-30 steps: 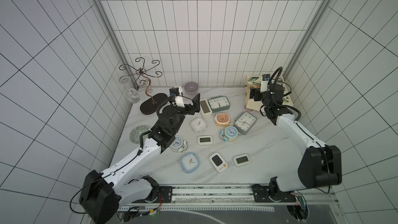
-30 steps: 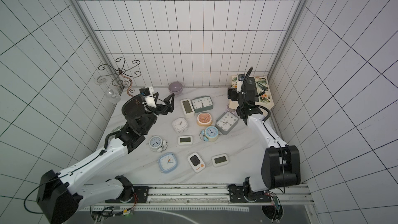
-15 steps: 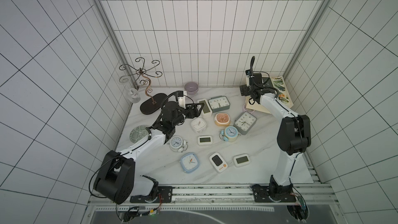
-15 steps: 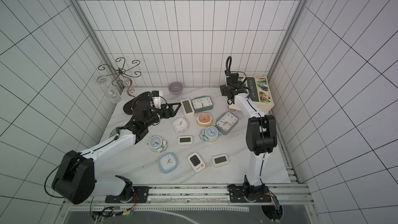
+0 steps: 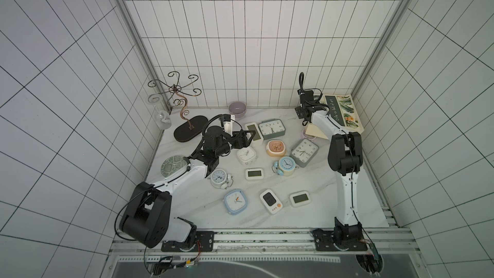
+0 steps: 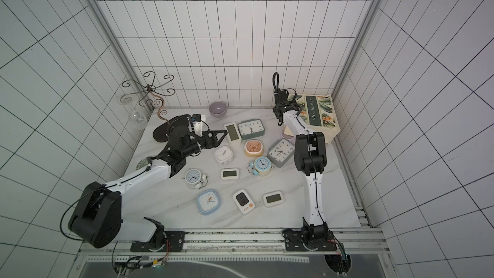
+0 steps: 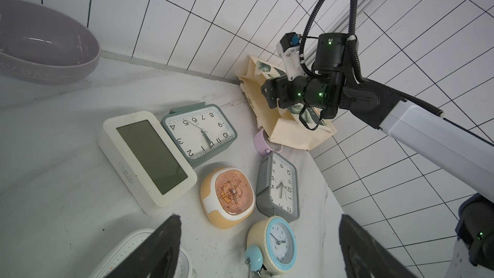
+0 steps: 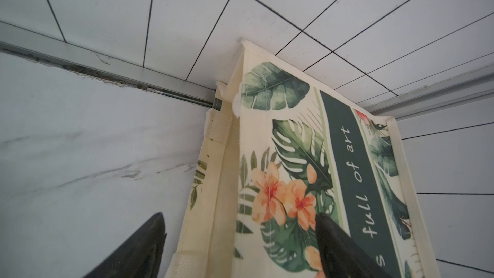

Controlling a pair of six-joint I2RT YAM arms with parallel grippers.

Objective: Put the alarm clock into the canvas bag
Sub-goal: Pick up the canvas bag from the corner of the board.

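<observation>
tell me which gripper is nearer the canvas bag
Right. The right gripper is at the canvas bag, jaws open astride its edge; the left gripper is well away, beside the white digital clock.

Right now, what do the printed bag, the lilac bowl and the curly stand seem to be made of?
Printed bag: woven cloth, probably canvas, matte; stitched seams and webbing handles show.
Lilac bowl: likely glazed ceramic; smooth, with soft highlights.
Curly stand: thin dark wire, probably metal, on a dark oval base.

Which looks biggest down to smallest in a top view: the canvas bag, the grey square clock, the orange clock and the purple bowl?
1. canvas bag
2. grey square clock
3. orange clock and purple bowl: nearly alike, too close to rank; the bowl also sits farther back.
</observation>
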